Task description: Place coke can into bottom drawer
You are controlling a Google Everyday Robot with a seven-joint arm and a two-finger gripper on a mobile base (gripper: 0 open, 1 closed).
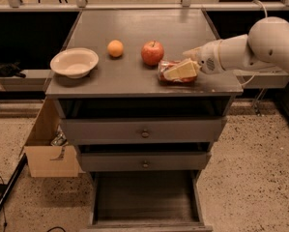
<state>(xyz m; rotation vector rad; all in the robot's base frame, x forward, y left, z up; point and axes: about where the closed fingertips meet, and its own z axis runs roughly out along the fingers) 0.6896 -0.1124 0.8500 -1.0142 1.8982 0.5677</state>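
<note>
Item one: coke can (182,79), red and crumpled, lying on the counter (134,28) close to its near right edge. I log the pincer (170,74) as lying right over the can, reaching in from the right on a white arm (240,52); I cannot tell whether it is open or closed. Just left of the can and slightly farther back: red apple (152,52). Farther left: orange (115,48), then white bowl (74,62). Under the counter: two closed grey drawer fronts (143,129). Lowest: bottom drawer (144,197), pulled out, dark floor showing. Left, on the ground: cardboard box (47,149).
</note>
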